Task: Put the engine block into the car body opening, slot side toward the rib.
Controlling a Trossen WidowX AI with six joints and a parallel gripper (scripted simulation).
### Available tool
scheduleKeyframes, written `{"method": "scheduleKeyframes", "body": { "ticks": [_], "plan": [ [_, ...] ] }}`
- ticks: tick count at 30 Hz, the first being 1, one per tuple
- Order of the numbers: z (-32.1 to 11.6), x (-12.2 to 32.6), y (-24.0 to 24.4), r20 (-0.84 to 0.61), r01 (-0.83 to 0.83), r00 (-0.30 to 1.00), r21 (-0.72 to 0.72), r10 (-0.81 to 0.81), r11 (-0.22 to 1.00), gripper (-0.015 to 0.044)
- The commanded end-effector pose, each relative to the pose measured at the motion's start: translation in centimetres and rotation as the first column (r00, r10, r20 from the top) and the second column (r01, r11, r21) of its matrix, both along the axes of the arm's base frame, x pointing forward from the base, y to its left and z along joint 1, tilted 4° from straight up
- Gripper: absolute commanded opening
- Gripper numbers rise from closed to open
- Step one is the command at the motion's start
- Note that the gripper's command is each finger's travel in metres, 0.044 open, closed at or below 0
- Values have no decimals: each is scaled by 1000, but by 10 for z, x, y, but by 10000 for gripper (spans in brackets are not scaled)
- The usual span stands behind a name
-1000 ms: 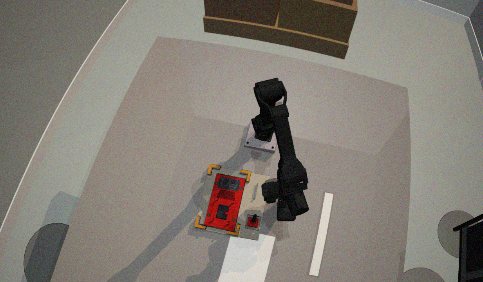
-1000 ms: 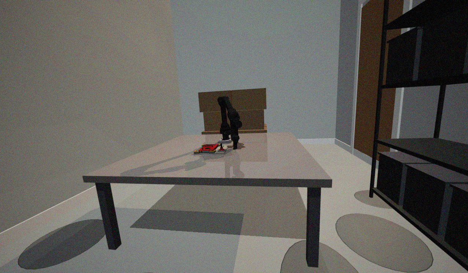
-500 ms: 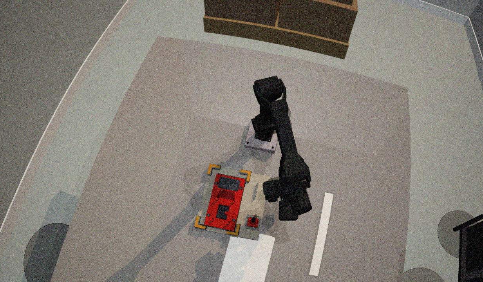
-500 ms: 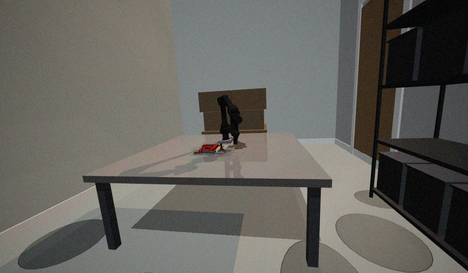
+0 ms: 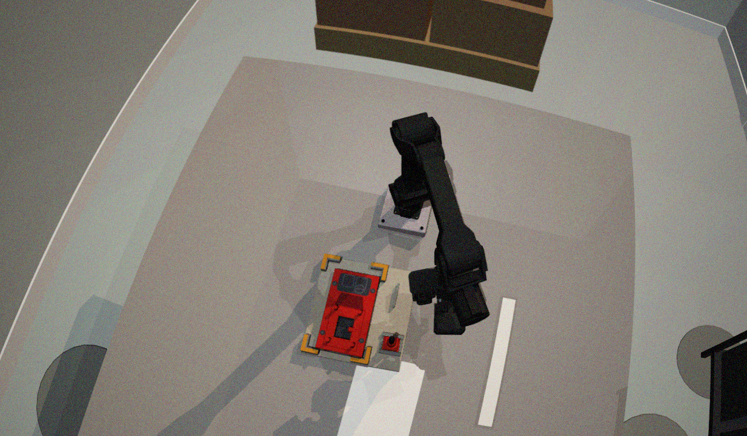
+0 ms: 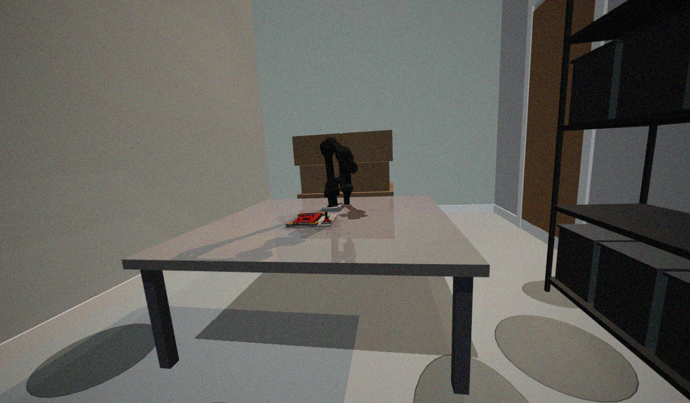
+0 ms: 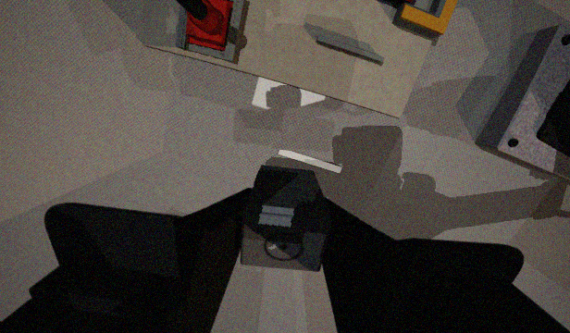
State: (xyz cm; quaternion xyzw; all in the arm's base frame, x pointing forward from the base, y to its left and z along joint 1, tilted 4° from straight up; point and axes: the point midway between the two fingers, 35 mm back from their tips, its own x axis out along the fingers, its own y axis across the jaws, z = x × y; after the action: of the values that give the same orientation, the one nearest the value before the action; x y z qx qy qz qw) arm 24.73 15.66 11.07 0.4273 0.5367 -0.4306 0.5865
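Note:
My gripper (image 7: 284,199) (image 6: 346,201) is shut on the dark engine block (image 7: 287,187), which has light grey ridges and a round ring mark toward the wrist camera. It is held above the table, to the right of the board (image 5: 405,314) (image 7: 285,57) in the top view. There the arm hides block and fingertips. I cannot tell which way the slot side faces. The red car body (image 5: 368,311) (image 6: 306,218) lies on the board between yellow corner brackets (image 5: 384,270) (image 7: 424,20). Its dark opening is toward the lower end, with a small red rib (image 5: 351,329) at the right side.
A red part with a black knob (image 5: 391,342) (image 7: 210,28) stands at the board's lower right. A thin grey upright piece (image 5: 394,297) (image 7: 350,46) stands beside the car body. The arm's base plate (image 5: 401,224) (image 7: 530,139) is behind the board. A white strip (image 5: 497,363) lies farther right.

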Motion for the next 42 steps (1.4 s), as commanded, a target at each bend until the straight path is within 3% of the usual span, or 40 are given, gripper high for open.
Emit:
{"method": "scheduleKeyframes", "body": {
  "ticks": [1, 14, 21, 30, 42],
  "plan": [
    [17, -1, 0, 15, 6, 1000, 6, -6, 1000, 0],
    [53, -11, -3, 8, 14, 1000, -4, -14, 1000, 0],
    [27, -10, -3, 8, 14, 1000, -4, -14, 1000, 0],
    [28, -11, -4, -4, 13, 1000, 37, -13, 999, 0],
    [23, -9, -15, -103, 17, 994, 335, 19, 942, 0]
  ]
}}
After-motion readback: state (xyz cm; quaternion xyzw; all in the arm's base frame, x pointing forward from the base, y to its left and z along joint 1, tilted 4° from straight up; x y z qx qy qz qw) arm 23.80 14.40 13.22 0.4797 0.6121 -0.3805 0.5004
